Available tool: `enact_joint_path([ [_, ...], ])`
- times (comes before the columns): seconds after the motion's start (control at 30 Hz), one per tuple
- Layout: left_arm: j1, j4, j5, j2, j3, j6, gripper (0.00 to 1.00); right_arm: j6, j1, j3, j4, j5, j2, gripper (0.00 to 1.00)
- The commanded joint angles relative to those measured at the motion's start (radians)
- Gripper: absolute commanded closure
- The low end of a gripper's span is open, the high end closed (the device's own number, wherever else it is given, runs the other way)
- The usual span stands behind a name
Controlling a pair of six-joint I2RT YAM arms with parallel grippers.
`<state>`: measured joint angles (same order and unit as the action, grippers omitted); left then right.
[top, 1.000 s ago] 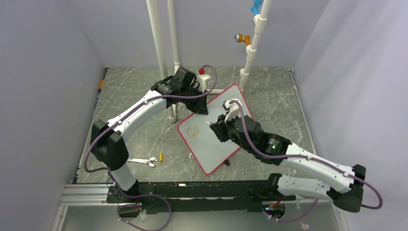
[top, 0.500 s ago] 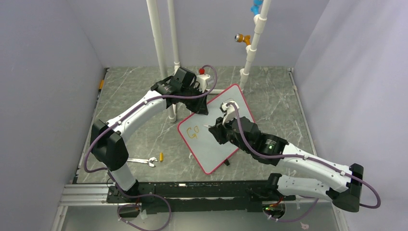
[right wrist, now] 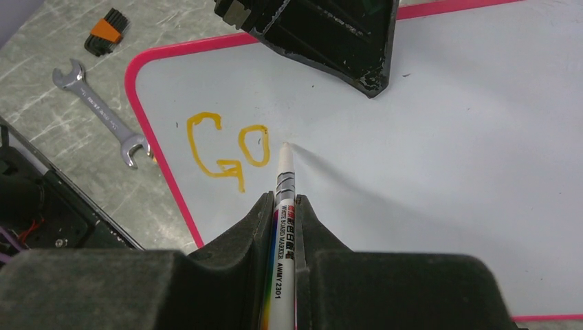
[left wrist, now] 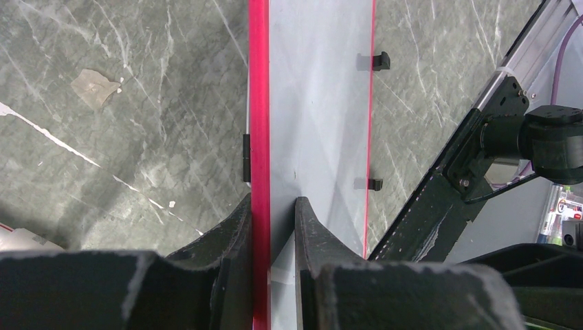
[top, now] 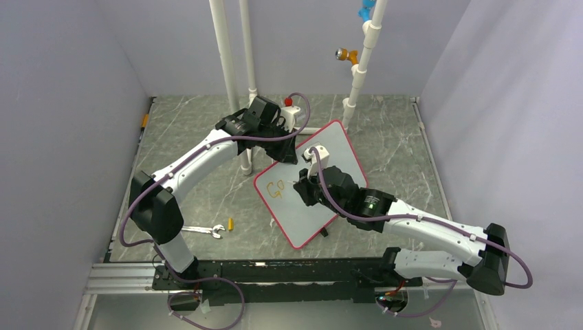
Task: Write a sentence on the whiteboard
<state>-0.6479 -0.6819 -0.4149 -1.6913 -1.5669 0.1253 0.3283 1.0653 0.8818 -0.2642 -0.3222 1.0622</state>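
Note:
The whiteboard (top: pixel 297 221), pale with a red-pink rim, lies slanted on the grey floor. Of the sentence, only an orange "Go" (top: pixel 276 190) shows, near the board's left corner. My left gripper (top: pixel 289 155) is shut on the whiteboard's far edge; in the left wrist view its fingers (left wrist: pixel 239 220) pinch the red rim of the whiteboard (left wrist: pixel 316 103). My right gripper (right wrist: pixel 283 198) is shut on a white marker (right wrist: pixel 284 175). The marker's tip sits at the whiteboard (right wrist: pixel 440 179) surface just right of the "Go" (right wrist: pixel 227 148). From above, the right gripper (top: pixel 303 187) hovers over the board's middle.
A steel wrench (top: pixel 203 230) and a small yellow piece (top: pixel 231 223) lie left of the board. The wrench (right wrist: pixel 103 113) and an orange-black hex key set (right wrist: pixel 106 31) show in the right wrist view. White pipes (top: pixel 223 62) rise behind. A metal rail (top: pixel 275 275) runs along the front.
My right arm has swung left over the board, bringing the marker closer to the "Go". The lettering is the same. The left arm and the board have stayed put.

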Motion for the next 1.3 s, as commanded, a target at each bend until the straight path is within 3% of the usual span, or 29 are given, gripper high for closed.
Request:
enact_joint_path([
  [0.0,-0.017,-0.045,0.108,0.005,0.016,-0.076,1.00,-0.017,-0.001,0.047,0.060,-0.032,0.005,1.00],
  [0.5,-0.018,-0.046,0.106,0.008,0.018,-0.076,1.00,-0.022,-0.001,0.069,0.069,-0.008,0.063,1.00],
  [1.27,-0.018,-0.047,0.108,0.009,0.015,-0.075,1.00,0.035,-0.001,-0.046,0.020,0.013,-0.004,1.00],
])
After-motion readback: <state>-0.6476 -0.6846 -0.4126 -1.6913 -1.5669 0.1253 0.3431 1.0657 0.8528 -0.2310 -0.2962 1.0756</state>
